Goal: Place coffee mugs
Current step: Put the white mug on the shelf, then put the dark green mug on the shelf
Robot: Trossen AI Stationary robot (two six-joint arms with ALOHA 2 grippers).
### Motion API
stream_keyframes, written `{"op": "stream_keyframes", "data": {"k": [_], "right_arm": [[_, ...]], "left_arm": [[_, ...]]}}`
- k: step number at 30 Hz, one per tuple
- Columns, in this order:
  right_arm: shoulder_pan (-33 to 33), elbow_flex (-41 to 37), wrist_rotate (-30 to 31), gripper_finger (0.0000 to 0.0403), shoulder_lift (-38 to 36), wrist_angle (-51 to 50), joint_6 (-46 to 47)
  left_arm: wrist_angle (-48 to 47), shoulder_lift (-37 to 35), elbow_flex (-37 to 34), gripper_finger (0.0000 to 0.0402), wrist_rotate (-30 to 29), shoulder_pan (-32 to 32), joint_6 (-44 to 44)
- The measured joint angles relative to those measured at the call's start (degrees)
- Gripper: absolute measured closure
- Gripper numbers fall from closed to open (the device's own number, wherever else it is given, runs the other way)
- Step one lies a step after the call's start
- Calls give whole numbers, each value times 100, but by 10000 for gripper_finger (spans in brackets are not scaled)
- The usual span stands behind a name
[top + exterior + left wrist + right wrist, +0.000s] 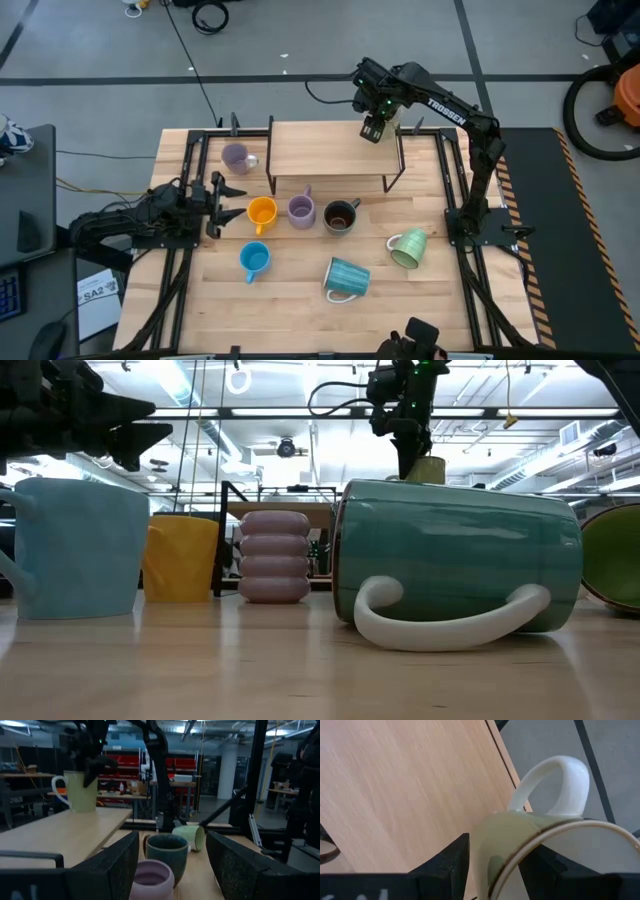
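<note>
High view puts the right gripper point(377, 124) at the far right corner of the raised wooden shelf point(320, 148), its fingers point(445, 862) straddling the rim of the cream mug point(540, 845), one inside and one outside; whether they press the wall I cannot tell. That mug stands upright on the shelf, pale yellowish cream with a white loop handle. Below the shelf's near edge sit an orange mug point(261, 212), a ribbed lavender mug point(301, 209) and a dark brown mug point(340, 216) in a row. Nearer still are a blue mug point(254, 260), a teal mug point(346, 278) lying on its side with its white handle down, and a pale green mug point(408, 249) tipped over at the right. A second lavender mug point(236, 157) stands left of the shelf. The left gripper point(214, 205) is raised at the left, fingers spread, holding nothing. All this sits on a light wooden table point(290, 320) with black rails; around it is grey floor with cables
</note>
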Motion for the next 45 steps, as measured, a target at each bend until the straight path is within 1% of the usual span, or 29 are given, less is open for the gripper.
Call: {"op": "stream_keyframes", "data": {"k": [6,13,22,26,28,34,36,39,45], "right_arm": [[4,313,2,240,-4,-81,-2],[40,1008,-5,241,-6,-79,0],[452,1863,-39,241,-15,-79,103],[788,1999,-58,240,-15,-76,479],[984,2002,-184,241,-15,-76,715],[1661,2002,-1038,240,-15,-63,1746],[1913,2002,-1180,241,-15,-61,2086],[2304,1984,-1193,241,-15,-37,2687],[3055,1642,-1188,241,-4,182,3683]], "left_arm": [[194,0,0,164,-86,0,-2],[198,1,0,164,-87,-1,-4],[191,0,0,164,-85,0,-4],[189,0,0,164,-86,-1,-6],[189,0,0,164,-88,-2,-7],[187,0,0,164,-85,0,-7],[187,0,0,164,-85,0,-9],[183,0,0,164,-85,-1,-9],[176,0,0,164,-85,0,-9]]}}
